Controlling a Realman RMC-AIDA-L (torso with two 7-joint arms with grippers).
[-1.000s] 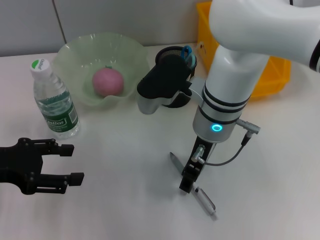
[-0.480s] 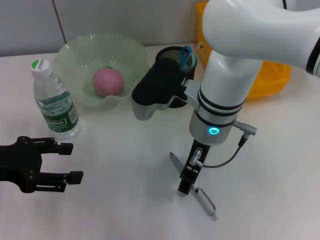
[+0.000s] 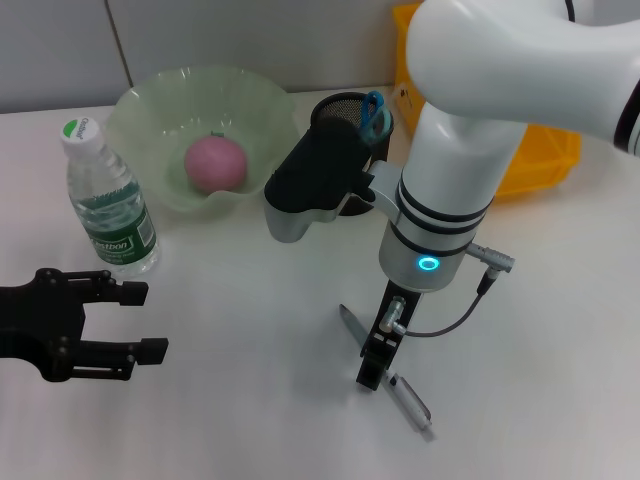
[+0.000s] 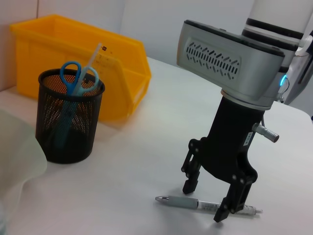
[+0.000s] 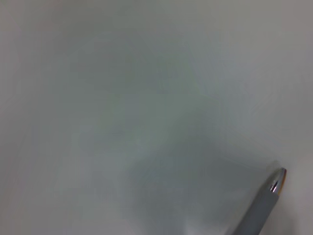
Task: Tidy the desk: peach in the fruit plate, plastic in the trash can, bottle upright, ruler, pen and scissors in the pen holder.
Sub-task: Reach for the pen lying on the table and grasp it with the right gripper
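A grey pen (image 3: 410, 400) lies on the white desk, near the front. My right gripper (image 3: 372, 377) points straight down at it and is open, one finger on each side of the pen (image 4: 183, 201) in the left wrist view, where the gripper (image 4: 204, 201) shows clearly. The pen's tip (image 5: 266, 200) shows in the right wrist view. The peach (image 3: 215, 163) lies in the green fruit plate (image 3: 150, 100). The bottle (image 3: 105, 200) stands upright. Blue scissors (image 4: 72, 78) and a clear ruler (image 4: 94, 58) stand in the black mesh pen holder (image 4: 66, 127). My left gripper (image 3: 145, 322) rests open at the front left. Plastic is in view.
A yellow bin (image 3: 550, 150) stands at the back right, behind the pen holder (image 3: 345, 110). The right arm's wrist body (image 3: 310, 180) hangs close in front of the pen holder. Bare desk (image 3: 240, 380) lies between the two grippers.
The right arm's wrist has shifted slightly left while its gripper stays over the pen. The left gripper has hardly moved.
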